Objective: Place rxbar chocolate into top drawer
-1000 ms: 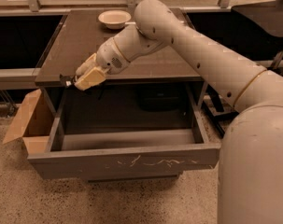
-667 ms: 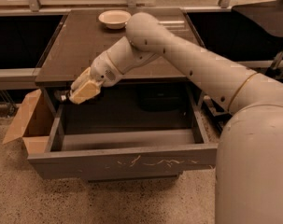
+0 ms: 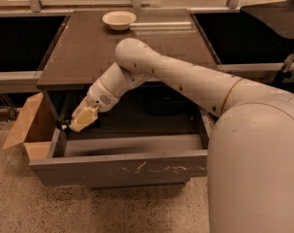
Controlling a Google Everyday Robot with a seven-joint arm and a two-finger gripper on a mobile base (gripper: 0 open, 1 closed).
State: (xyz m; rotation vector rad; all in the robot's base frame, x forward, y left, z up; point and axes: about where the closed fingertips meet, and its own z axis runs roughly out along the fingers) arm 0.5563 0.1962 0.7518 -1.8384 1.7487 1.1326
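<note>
Grey top drawer (image 3: pixel 117 169) stands open; the end effector (image 3: pixel 70 125) has come down from the tabletop (image 3: pixel 88 57) edge to its left wall, holding the dark rxbar chocolate (image 3: pixel 63 127), so release seems close.

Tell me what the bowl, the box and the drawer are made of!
The bowl looks like glazed ceramic or plastic: smooth, cream, evenly round. The box is cardboard: matte brown, folded flaps. The drawer is probably painted metal or wood: flat grey, white scratches on its front. The claw hangs over the drawer's end beside the box.
</note>
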